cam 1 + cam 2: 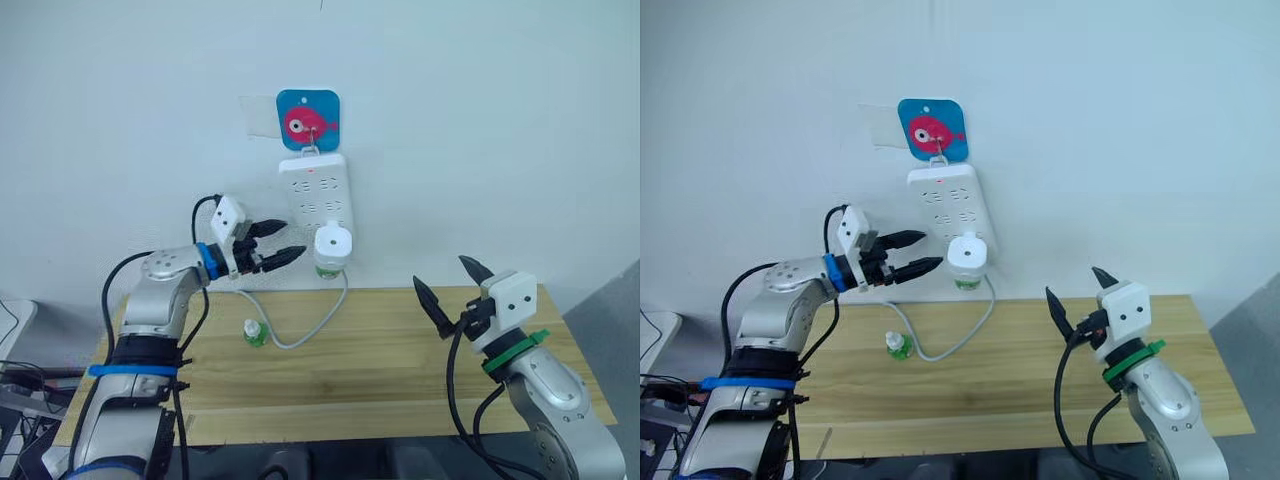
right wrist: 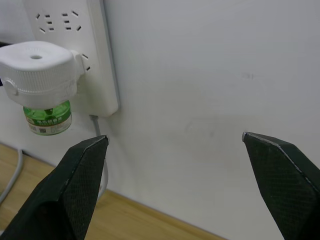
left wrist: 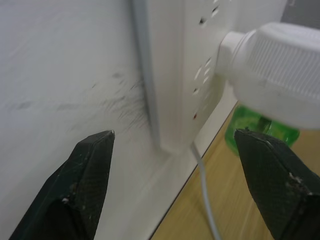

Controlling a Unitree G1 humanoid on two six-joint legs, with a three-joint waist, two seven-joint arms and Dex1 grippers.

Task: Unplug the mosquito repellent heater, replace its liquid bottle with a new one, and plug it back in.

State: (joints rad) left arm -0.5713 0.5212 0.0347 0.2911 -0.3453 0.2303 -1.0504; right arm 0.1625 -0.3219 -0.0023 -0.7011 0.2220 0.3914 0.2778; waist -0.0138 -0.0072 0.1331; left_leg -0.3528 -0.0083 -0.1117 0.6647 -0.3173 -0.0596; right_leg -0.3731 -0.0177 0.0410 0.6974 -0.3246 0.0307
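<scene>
The mosquito repellent heater (image 1: 332, 243) sits plugged into the power strip (image 1: 318, 190), nothing done. The left gripper (image 1: 278, 243), at its nine o'clock, and the right gripper (image 1: 452, 283) are both spread and empty. The new bottle (image 1: 254, 332) waits on the table (image 1: 400, 360).

A light wooden table (image 1: 400, 370) with visible grain is seen across the lower half of the frame, set against a white wall (image 1: 480, 120). A small green bottle (image 1: 255, 333) with a white cap is stood upright on the table, left of centre. A white cable (image 1: 305, 335) is laid on the wood just to the right of the bottle, curved in a loop and led up toward the wall at the centre of the frame.
</scene>
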